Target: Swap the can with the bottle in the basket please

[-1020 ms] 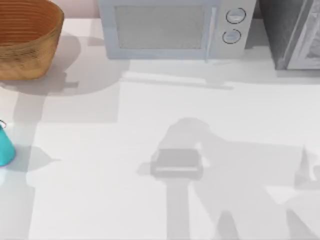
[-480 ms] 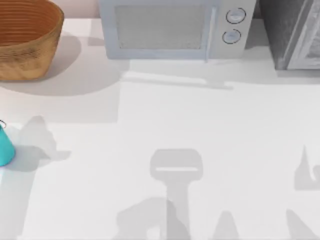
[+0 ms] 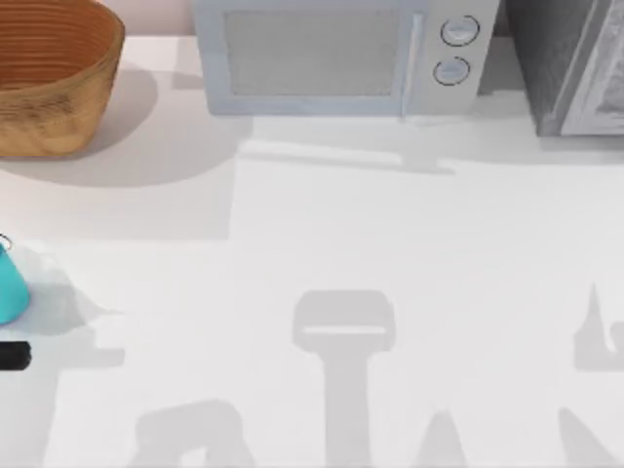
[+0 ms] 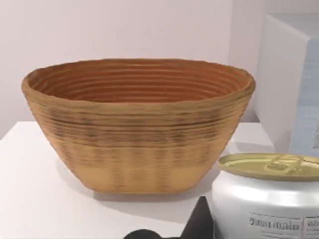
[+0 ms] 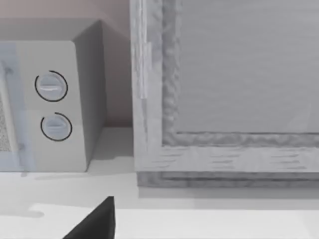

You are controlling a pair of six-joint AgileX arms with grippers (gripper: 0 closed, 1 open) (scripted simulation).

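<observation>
The table (image 3: 390, 244) carries the microwave (image 3: 336, 54) along its rear edge. The basket (image 3: 54, 78) stands upright at the rear left corner, interior bare. The bottle (image 3: 10, 283) stands at the left edge, apart from the basket. The can (image 4: 269, 199) sits close to the left wrist camera, near the basket. Grip state of the left gripper (image 3: 14, 357): cannot tell.

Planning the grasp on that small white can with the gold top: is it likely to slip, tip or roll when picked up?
The small white cylindrical can with a dull gold top looks smooth and glossy, so it may slip in a light grip. It appears upright beside the brown woven wicker basket; its flat ends probably keep it steady. Tipped over, its round wall would likely let it roll.
</observation>
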